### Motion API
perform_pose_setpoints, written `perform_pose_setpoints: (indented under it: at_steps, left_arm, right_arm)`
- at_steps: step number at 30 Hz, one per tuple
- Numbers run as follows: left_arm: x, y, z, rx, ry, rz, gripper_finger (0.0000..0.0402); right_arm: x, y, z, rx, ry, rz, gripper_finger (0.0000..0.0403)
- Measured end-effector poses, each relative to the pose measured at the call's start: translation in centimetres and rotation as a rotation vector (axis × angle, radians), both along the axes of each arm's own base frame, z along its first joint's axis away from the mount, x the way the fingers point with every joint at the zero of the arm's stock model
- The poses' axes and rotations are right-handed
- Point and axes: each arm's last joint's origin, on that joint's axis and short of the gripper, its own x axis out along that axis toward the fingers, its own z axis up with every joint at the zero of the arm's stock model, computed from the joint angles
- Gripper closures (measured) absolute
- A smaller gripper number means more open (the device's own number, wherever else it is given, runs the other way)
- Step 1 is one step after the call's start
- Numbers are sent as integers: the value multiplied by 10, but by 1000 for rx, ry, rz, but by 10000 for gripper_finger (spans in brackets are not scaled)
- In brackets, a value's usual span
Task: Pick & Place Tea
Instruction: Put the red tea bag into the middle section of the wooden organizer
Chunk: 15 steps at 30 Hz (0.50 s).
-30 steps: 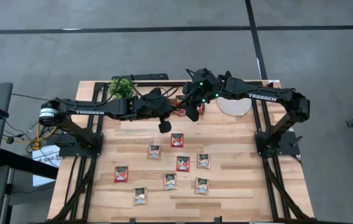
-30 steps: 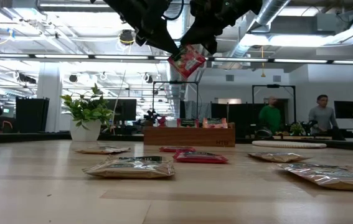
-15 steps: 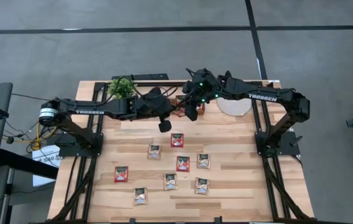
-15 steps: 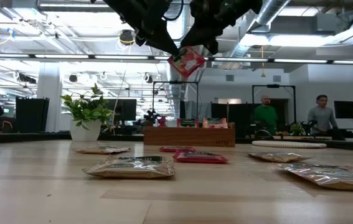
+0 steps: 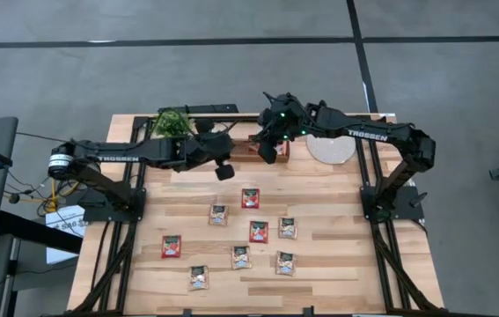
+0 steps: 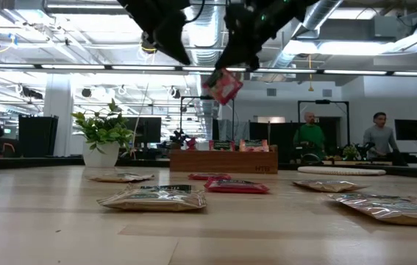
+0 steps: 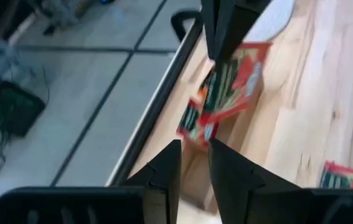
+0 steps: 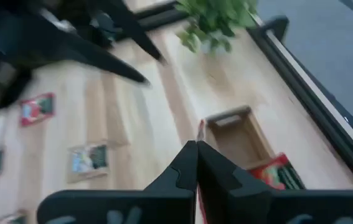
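The right gripper (image 6: 232, 65) is clenched on one corner of a red tea sachet (image 6: 223, 85), which hangs tilted in the air above the wooden tray (image 6: 223, 160) at the far edge of the table (image 5: 337, 255). The left gripper (image 6: 175, 46) stands just beside it, fingers parted and holding nothing.

Risks noted:
- A corner grip lets the sachet swing; on release it may land across a divider or outside the tray.
- The two grippers are near each other; either moving could clip the other.
- Sachets already in the tray may block the slot.

Eight more sachets (image 5: 258, 232) lie loose on the table.
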Motion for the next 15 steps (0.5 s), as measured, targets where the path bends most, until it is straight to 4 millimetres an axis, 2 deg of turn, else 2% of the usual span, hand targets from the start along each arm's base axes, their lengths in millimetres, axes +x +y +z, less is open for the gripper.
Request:
perform_pose_setpoints:
  at_steps: [8, 15]
  left_arm:
    - [-18, 3, -8, -121, 82, 113, 328]
    - [-22, 2, -12, -180, 105, 132, 328]
  right_arm:
    - [18, -33, -30, -21, -12, -46, 403]
    - [9, -63, -38, -28, -1, -107, 403]
